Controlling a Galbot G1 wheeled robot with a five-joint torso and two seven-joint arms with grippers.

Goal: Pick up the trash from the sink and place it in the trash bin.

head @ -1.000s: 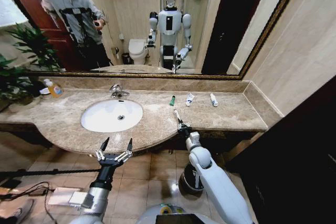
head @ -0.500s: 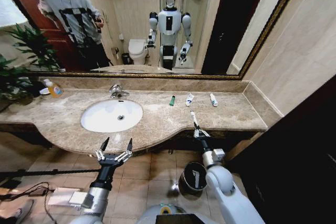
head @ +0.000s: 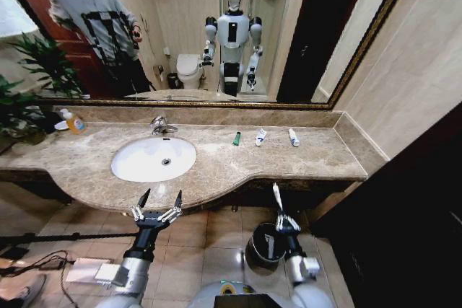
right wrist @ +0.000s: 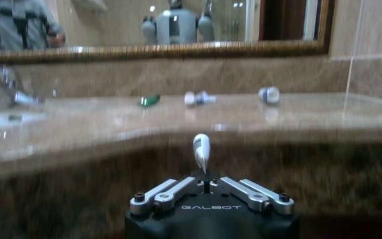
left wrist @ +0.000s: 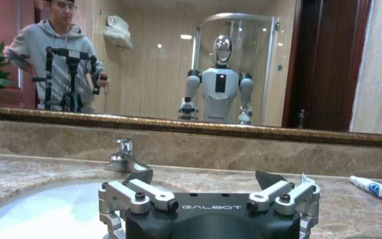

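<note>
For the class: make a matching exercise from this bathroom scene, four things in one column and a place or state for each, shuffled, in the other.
Things:
1. left hand
2. right hand
3. dark-green tube
4. trash bin

Places or states:
A. on the floor, below the counter edge
B. open, holding nothing
C. shut on a white tube
D. lying on the countertop

Pairs: 1-B, 2-C, 3-D, 4-A

Even warm indoor light, soft glare on the countertop (head: 216,167), bowed lines at the head view's edges, right wrist view blurred beyond the gripper.
</note>
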